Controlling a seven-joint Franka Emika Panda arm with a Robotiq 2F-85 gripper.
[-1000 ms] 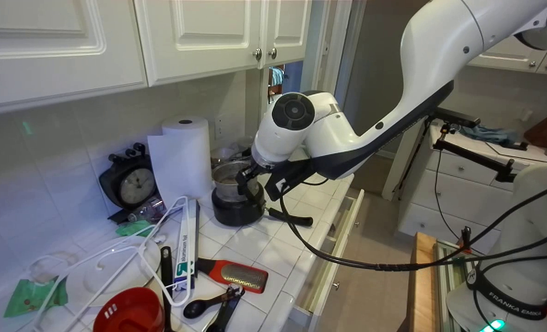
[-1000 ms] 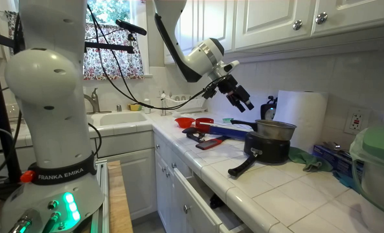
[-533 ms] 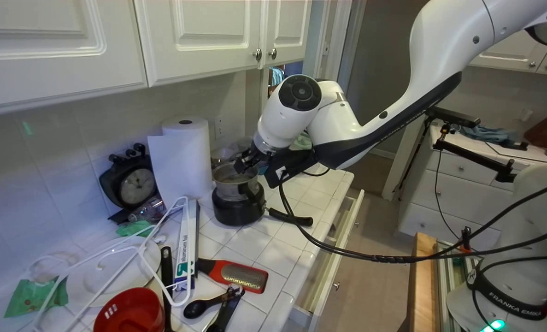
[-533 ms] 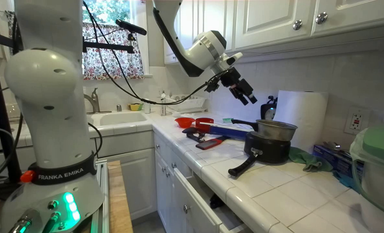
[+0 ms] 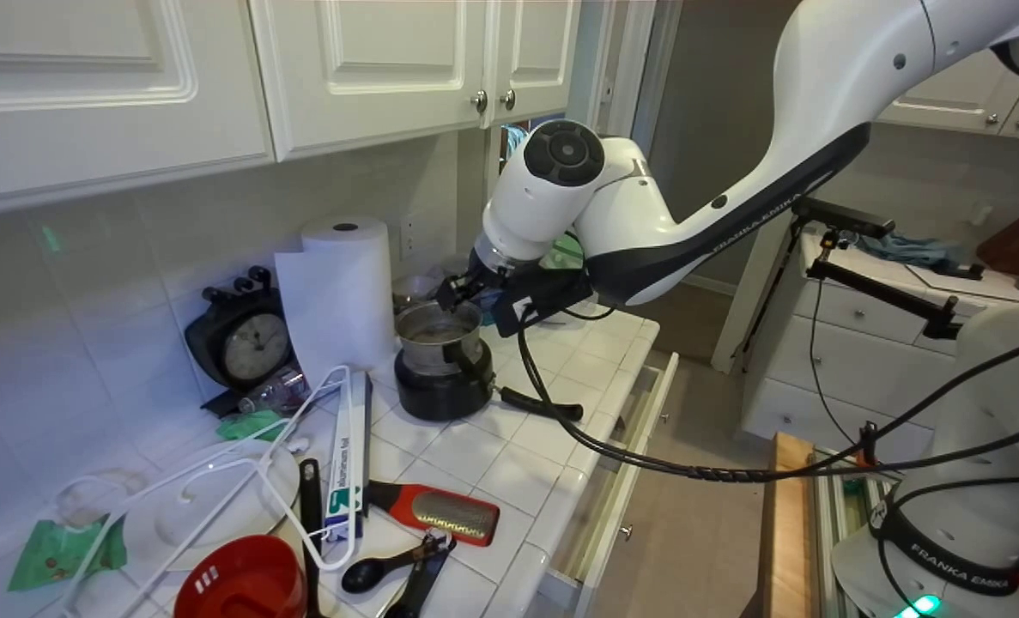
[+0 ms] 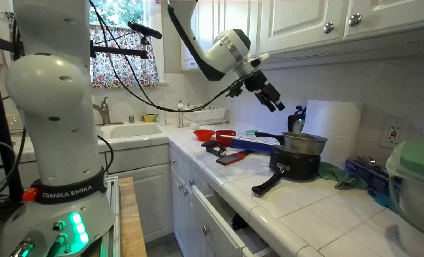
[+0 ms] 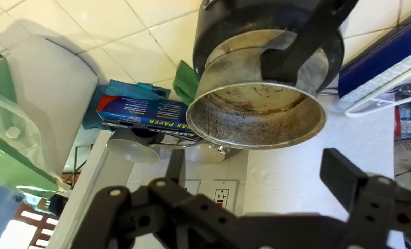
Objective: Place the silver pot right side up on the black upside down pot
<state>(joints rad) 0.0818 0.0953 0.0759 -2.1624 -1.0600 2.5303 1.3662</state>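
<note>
The silver pot (image 6: 304,144) sits right side up on the flat grey base of the black upside down pot (image 6: 294,166), right of centre in an exterior view, rim uppermost and dark handle reaching out to the left. In the wrist view it takes the upper middle of the frame, brown stains showing inside, with a crescent of the black pot's base visible above it. It may lie a little off the middle of that base, but I would judge it steady.

By that reading the placing is done: right way up, on its support, and free of the end effector (image 6: 276,107), which hangs above and to the left of both pots, touching neither. The wrist view shows its fingers spread wide across the lower part of the frame, gripping nothing. What is left seems small: drawing well clear without catching the silver pot's handle, the likeliest snag, and perhaps a nudge toward the middle.

Farther out, on the white-tiled desk (image 6: 304,225), a paper towel roll (image 6: 333,128) stands just behind the pots; a wax paper box (image 7: 143,109) lies left of centre in the wrist frame; an aluminum foil box (image 5: 348,455) and a red grater (image 5: 451,513) lie at the lower middle of an exterior view.
</note>
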